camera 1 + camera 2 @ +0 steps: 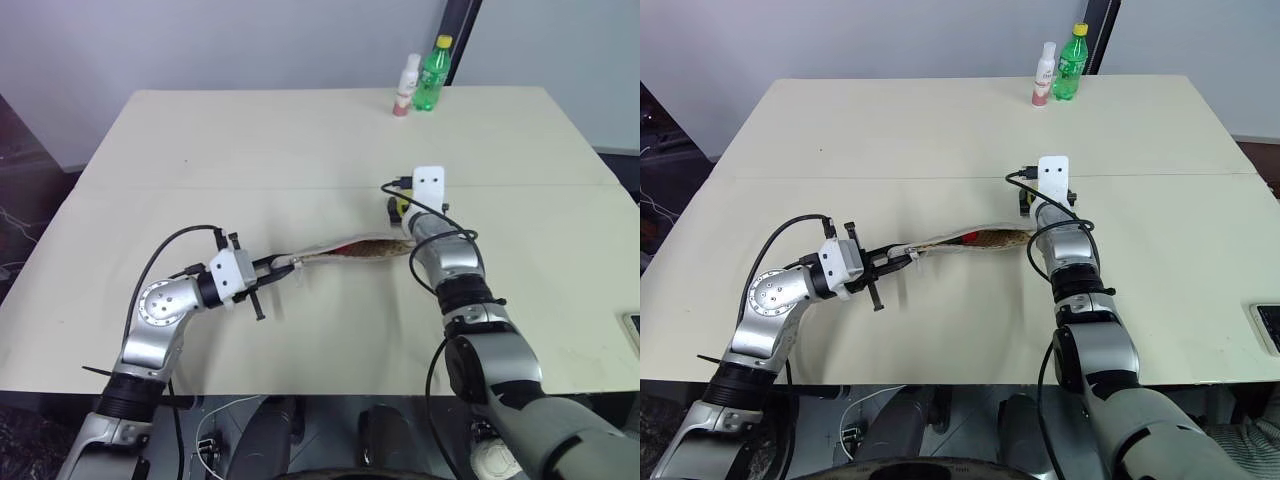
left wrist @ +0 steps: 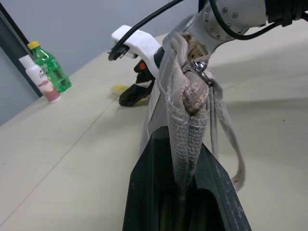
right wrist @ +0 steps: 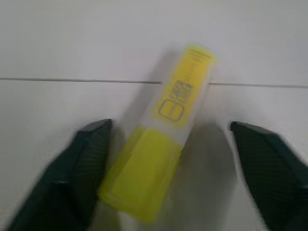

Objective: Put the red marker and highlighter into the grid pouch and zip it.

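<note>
The grid pouch (image 1: 350, 250) is held up over the middle of the table, its zipper open and the tan lining showing. My left gripper (image 1: 275, 266) is shut on the pouch's left end, and the grey fabric (image 2: 185, 125) stands pinched between its fingers. A bit of red, the red marker (image 1: 968, 238), shows inside the pouch mouth. The yellow highlighter (image 3: 163, 163) lies on the table just beyond the pouch's right end. My right gripper (image 3: 171, 126) is open and low over the table, one finger on each side of the highlighter with a gap on both sides.
A green bottle (image 1: 432, 75) and a small white bottle with a pink label (image 1: 406, 88) stand at the table's far edge. A flat dark object (image 1: 633, 335) lies at the right edge. Bare tabletop lies below the pouch.
</note>
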